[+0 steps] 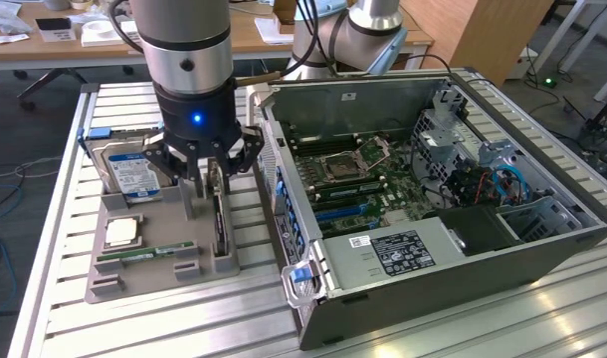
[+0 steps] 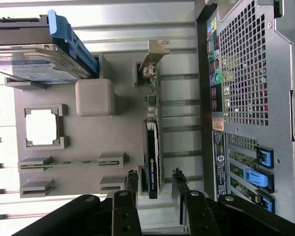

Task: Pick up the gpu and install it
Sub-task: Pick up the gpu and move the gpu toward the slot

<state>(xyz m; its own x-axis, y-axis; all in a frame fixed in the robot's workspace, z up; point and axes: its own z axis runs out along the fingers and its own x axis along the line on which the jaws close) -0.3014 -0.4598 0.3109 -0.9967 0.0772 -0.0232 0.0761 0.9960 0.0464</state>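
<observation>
While the gpu point(image 2: 153, 157) stands in its tray point(image 2: 88, 135), hand point(image 2: 155, 178) straddles it.

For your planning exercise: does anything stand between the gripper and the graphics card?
Nothing visible does. The open gripper hangs above the graphics card, which stands on edge in the holder, a finger to each side.

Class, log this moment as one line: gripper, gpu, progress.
gripper: open, straddling gpu | gpu: on edge in grey holder, not lifted | progress: not yet installed in computer case
</observation>
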